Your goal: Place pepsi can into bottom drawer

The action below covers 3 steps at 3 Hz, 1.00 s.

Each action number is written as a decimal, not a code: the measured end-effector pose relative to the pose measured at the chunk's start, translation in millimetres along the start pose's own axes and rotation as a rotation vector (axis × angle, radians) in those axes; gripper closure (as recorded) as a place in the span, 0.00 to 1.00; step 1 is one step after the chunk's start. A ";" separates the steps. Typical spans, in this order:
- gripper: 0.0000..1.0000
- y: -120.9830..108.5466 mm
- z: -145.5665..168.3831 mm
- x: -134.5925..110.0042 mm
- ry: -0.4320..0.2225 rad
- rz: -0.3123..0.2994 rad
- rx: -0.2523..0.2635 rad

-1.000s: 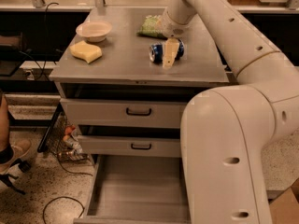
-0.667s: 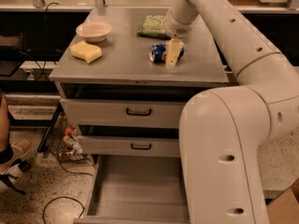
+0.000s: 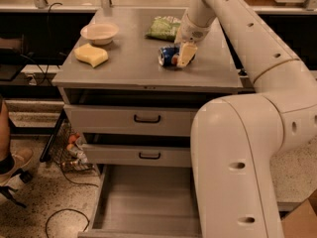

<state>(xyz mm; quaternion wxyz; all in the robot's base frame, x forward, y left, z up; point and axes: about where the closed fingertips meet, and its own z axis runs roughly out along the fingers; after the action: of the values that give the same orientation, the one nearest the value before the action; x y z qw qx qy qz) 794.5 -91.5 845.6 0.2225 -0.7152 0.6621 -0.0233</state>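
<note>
We see the bottom drawer [image 3: 143,202] pulled out, a wide shallow grey metal tray showing its flat floor and low side walls. The two drawers [image 3: 119,120] above it are partly open, each with a black handle. A round pale bowl [image 3: 99,32] sits on the smooth grey cabinet top [image 3: 129,71] near a soft yellow sponge [image 3: 91,54] and a crinkly green bag [image 3: 164,29]. The blue pepsi can [image 3: 170,55] lies on its side on that top. The cream gripper [image 3: 184,56] is right at it. We cannot tell whether the gripper has hold of the can.

No legible txt; gripper [image 3: 184,54] at pepsi can [image 3: 168,55]
</note>
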 end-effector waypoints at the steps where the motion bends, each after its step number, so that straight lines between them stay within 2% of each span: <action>1: 0.63 2.7 2.8 -0.6 -0.011 0.001 -0.013; 2: 0.86 6.1 -7.8 -5.0 -0.041 -0.009 -0.007; 3: 1.00 19.6 -50.4 2.9 -0.088 -0.015 0.023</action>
<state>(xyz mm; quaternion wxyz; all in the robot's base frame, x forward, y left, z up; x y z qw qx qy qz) 759.9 -109.3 883.4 0.2594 -0.7180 0.6458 -0.0011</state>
